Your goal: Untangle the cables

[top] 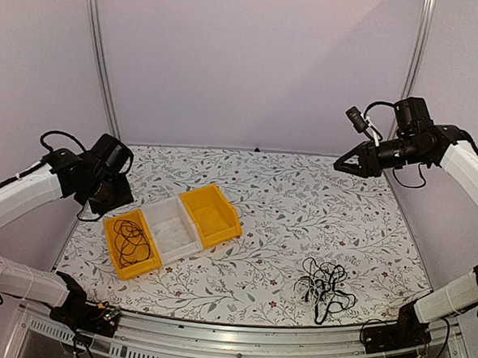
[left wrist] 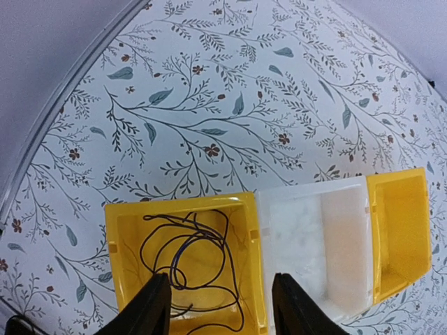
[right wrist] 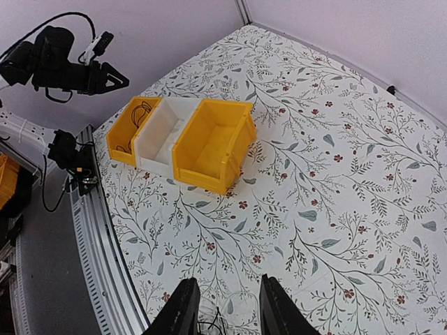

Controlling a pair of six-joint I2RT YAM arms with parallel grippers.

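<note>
A tangled heap of black cables (top: 323, 286) lies on the floral table near the front right; its top edge shows as cable ends (right wrist: 213, 325) in the right wrist view. One loose black cable (left wrist: 192, 262) lies coiled inside the left yellow bin (top: 130, 241). My left gripper (left wrist: 218, 296) hovers above that bin, open, with nothing between its fingers. My right gripper (right wrist: 227, 303) is raised high at the back right, seen from above as the right gripper (top: 341, 163). It is open and empty, far above the heap.
Three bins stand side by side at the left: the left yellow bin (left wrist: 119, 237), a white bin (left wrist: 307, 237) and a second yellow bin (left wrist: 408, 223). A metal rail (top: 237, 341) runs along the table's near edge. Grey walls enclose the other three sides.
</note>
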